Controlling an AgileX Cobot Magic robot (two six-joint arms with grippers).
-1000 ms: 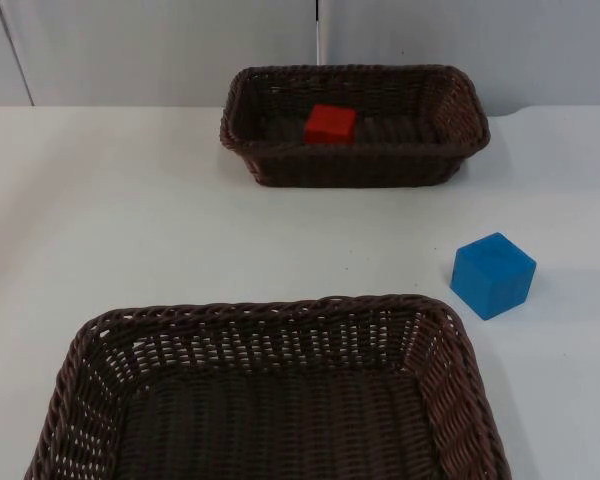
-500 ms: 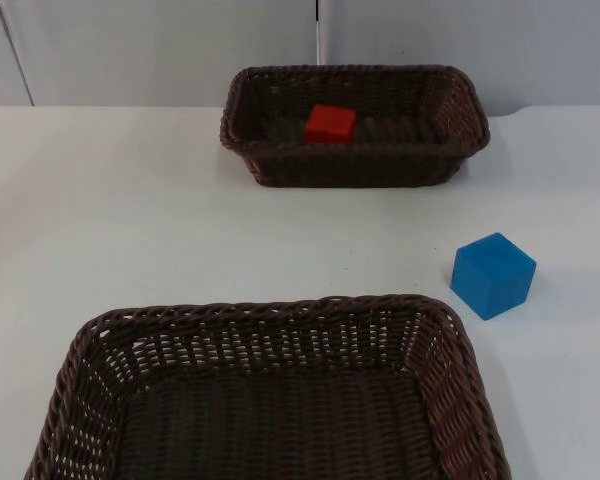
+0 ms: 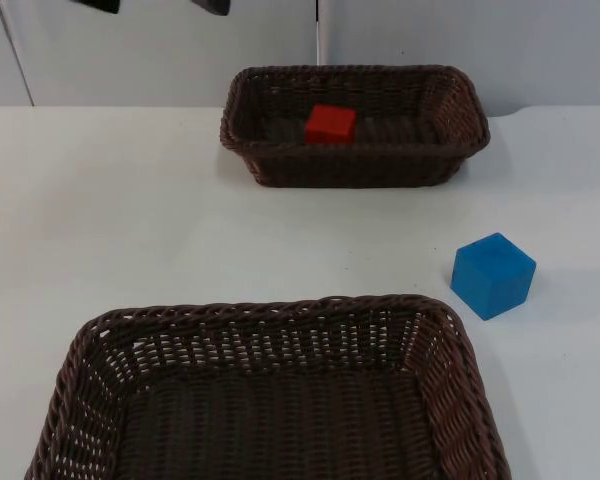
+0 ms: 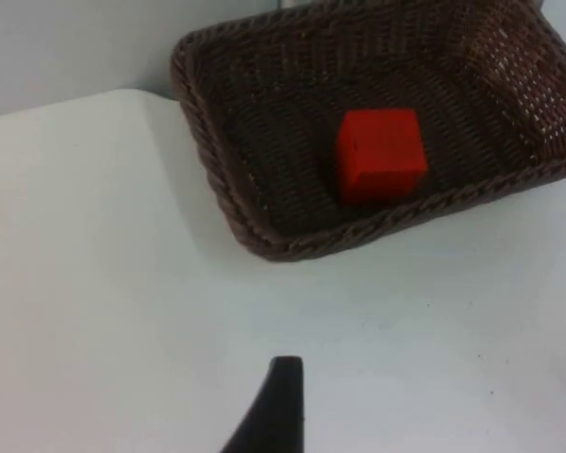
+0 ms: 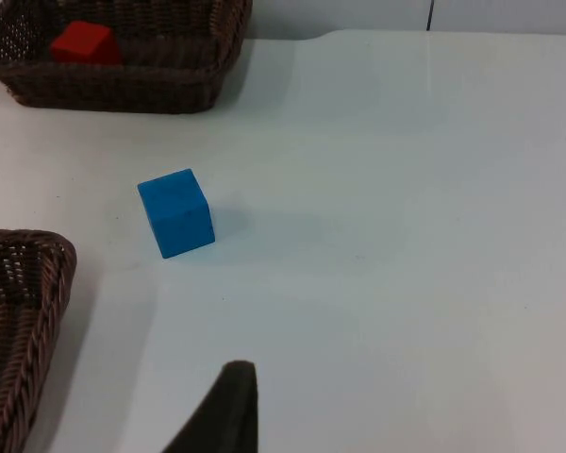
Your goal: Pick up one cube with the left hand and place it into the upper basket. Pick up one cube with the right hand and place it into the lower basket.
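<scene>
Right wrist view: small blue plastic cube (image 5: pixel 176 213) rests alone on white table top (image 5: pixel 387 189). Dark brown woven wicker basket (image 5: pixel 113 57) holds a red cube (image 5: pixel 83 42). Corner of second brown wicker basket (image 5: pixel 19 311) near blue cube, apart. One black fingertip (image 5: pixel 224 411) visible.

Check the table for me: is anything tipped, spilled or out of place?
Nothing stands out. The red cube lies flat inside the upper basket, the blue cube sits upright on the table beside the lower basket, and both baskets stand level.
</scene>
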